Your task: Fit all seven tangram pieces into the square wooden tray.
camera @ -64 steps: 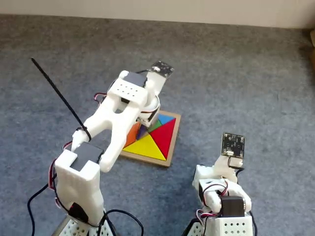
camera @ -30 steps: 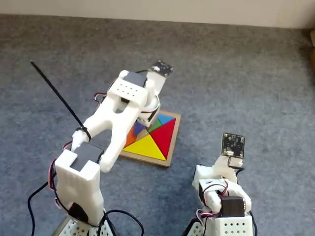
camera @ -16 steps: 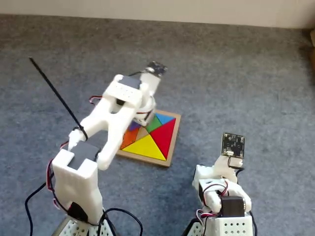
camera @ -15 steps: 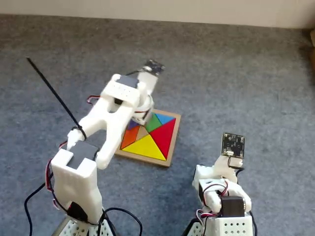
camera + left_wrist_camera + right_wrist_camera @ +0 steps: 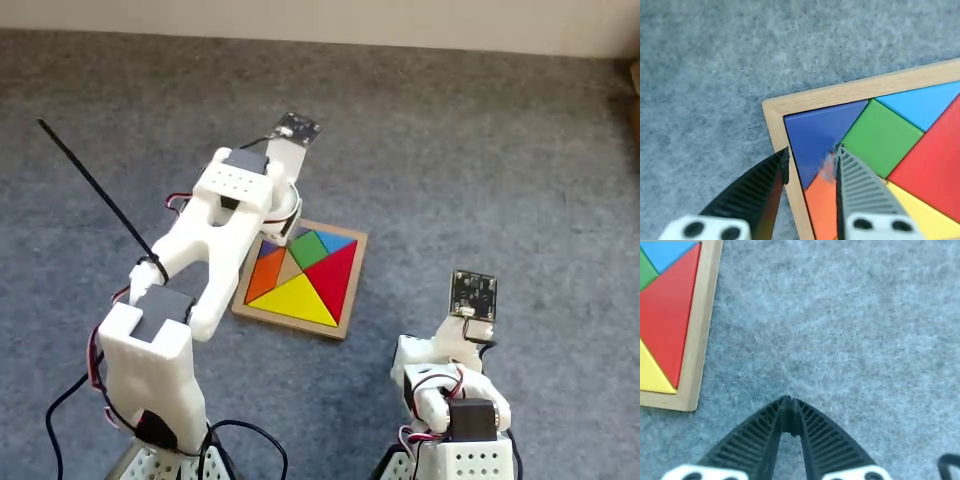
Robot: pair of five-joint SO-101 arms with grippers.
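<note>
High view: the left arm (image 5: 215, 235) extends from its base at the near left edge to the far left corner of the square wooden tray (image 5: 356, 288). The tray lies flat on grey carpet (image 5: 500, 150) near the centre of the scene.

Left wrist view: the left gripper (image 5: 812, 150) is spread apart and holds nothing. The black finger (image 5: 765, 185) has its tip over the tray rim. The grey finger (image 5: 852, 185) is inside the rim, over the seam between the dark blue triangle (image 5: 812, 127) and the orange piece (image 5: 821, 210). Contact with either piece cannot be determined.

Tray contents, same view:
- The dark blue triangle fills the corner.
- The green square (image 5: 881, 137) adjoins it.
- The light blue piece (image 5: 925, 102) lies along the rim beyond the green square.
- The red triangle (image 5: 932, 160) and yellow triangle (image 5: 920, 212) follow.

High view: the right arm (image 5: 450, 400) is folded at its base, right of the tray and apart from it.

Right wrist view: the right gripper (image 5: 788, 412) has its fingertips pressed together and holds nothing. It is above the carpet, near a tray corner.
</note>
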